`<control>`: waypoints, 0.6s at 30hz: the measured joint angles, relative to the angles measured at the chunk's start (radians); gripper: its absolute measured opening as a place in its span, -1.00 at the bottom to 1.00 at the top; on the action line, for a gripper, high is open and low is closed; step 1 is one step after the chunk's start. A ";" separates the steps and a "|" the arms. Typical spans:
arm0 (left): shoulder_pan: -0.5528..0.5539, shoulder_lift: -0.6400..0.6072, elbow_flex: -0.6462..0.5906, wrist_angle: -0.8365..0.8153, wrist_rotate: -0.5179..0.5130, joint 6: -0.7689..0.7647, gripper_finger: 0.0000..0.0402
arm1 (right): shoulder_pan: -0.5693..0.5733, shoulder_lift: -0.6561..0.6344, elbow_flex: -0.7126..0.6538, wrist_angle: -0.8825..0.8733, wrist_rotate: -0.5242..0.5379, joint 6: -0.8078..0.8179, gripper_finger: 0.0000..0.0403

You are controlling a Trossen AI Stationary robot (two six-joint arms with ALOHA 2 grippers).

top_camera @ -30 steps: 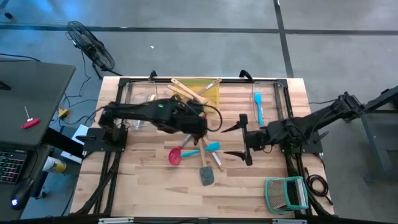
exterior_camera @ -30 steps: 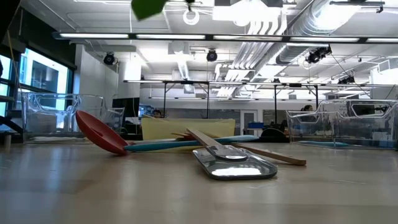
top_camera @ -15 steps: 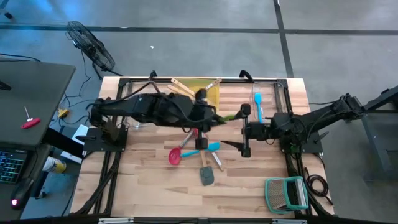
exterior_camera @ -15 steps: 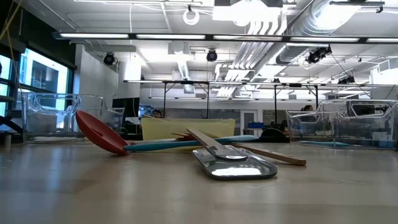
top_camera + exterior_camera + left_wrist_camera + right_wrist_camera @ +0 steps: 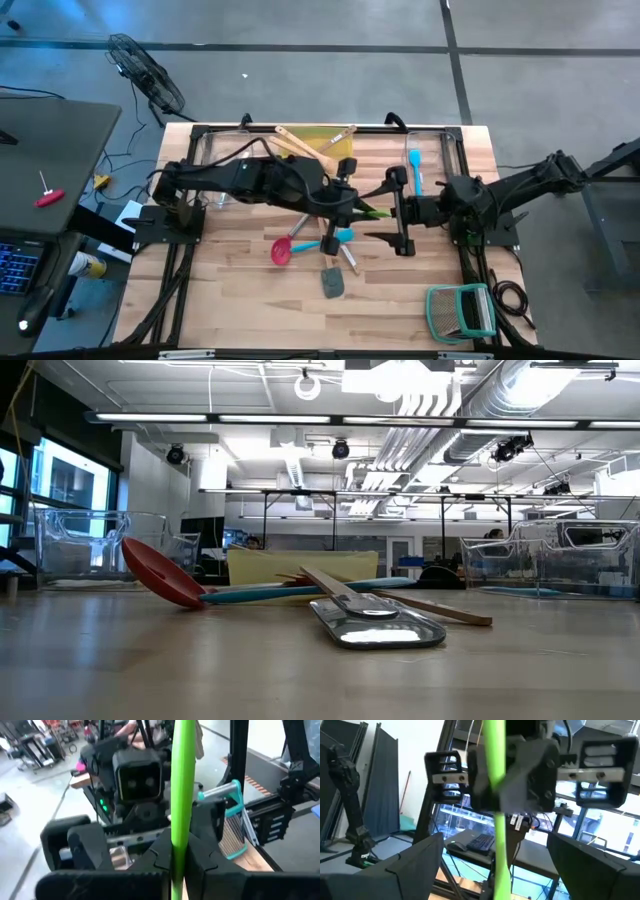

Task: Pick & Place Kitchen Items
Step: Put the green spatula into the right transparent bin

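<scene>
Wrist cameras show left gripper (image 5: 177, 865) clamped on green utensil (image 5: 182, 795) between right gripper's (image 5: 495, 865) wide-open fingers; overhead, mid-frame, only its green sliver shows. Utensil's head is hidden.

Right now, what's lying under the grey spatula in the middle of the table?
In the low view, the grey spatula has its blade flat on the table, while its handle rests over the teal spatula. Its blade hides any contact underneath.

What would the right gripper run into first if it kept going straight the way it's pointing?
Probably the green utensil held by the left gripper; it stands between the right gripper's open fingers, though depth is unclear.
</scene>
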 joint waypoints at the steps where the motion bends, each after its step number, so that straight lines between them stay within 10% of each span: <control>1: 0.000 0.003 0.000 0.011 0.001 0.008 -0.94 | -0.006 0.000 0.000 0.000 -0.004 0.001 0.73; 18: 0.044 0.027 -0.001 0.114 0.037 0.015 -0.94 | -0.040 0.000 0.000 0.028 -0.077 -0.023 0.12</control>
